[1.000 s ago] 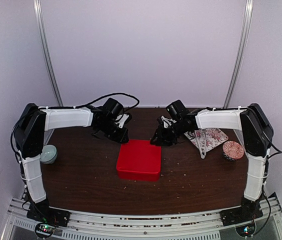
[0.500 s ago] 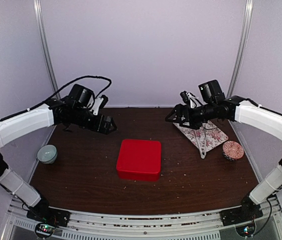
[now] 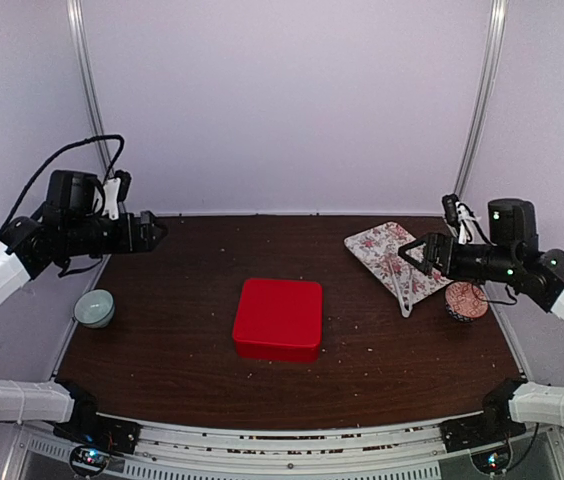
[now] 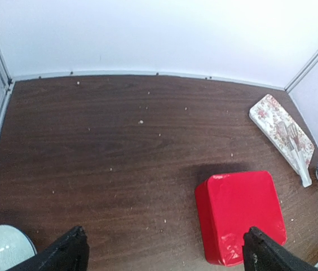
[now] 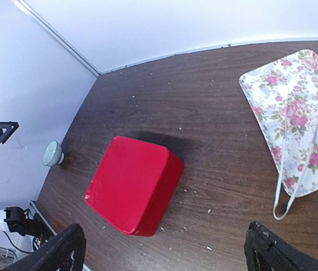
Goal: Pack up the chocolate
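Note:
No chocolate shows in any view. A red box with its lid on sits at the middle of the table, also in the left wrist view and the right wrist view. My left gripper hangs high over the far left of the table, open and empty. Out at the right, my right gripper is raised above the floral tray, open with nothing between its fingers.
A floral tray lies at the back right with white tongs on its near edge. A small patterned bowl stands at the right edge and a pale green bowl at the left edge. Crumbs dot the wood.
Both arms have swung up and outward from beside the red box, the left to the far left, the right to the far right. Both grippers went from nearly shut to wide open.

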Available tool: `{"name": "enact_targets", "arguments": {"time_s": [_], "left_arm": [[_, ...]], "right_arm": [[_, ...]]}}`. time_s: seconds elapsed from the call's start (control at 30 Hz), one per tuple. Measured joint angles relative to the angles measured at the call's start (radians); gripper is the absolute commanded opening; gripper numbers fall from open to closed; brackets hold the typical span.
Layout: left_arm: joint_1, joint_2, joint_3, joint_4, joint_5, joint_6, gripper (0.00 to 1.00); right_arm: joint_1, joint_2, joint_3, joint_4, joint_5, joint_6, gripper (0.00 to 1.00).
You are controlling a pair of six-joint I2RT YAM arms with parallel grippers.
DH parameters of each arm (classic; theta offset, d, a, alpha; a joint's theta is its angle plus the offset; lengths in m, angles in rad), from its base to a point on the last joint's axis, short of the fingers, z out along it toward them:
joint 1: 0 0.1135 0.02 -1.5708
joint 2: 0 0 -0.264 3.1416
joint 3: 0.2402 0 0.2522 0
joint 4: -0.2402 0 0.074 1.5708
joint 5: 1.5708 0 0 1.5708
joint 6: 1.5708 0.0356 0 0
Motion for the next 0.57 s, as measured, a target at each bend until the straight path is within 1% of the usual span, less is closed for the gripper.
{"name": "enact_targets", "arguments": {"time_s": [0.17,0.3,0.43,0.57], "left_arm": [[0.000,-0.132,-0.202,-0.014,-0.034,-0.066,0.98],[0.000,-0.212,-0.343,-0.037,-0.063,-0.116,0.98],[0.000,-0.280,-0.443,-0.060,-0.089,-0.159,0.98],[0.000,-0.335,-0.512,-0.068,-0.104,-0.188,0.98]], "right_arm": [[-0.002,-0.177,-0.195,0.016,0.061,0.020,1.00],[-0.004,-0.300,-0.312,0.006,0.093,0.045,1.00],[-0.004,-0.387,-0.361,-0.014,0.117,0.062,1.00],[-0.004,-0.430,-0.388,-0.017,0.125,0.077,1.00]]}}
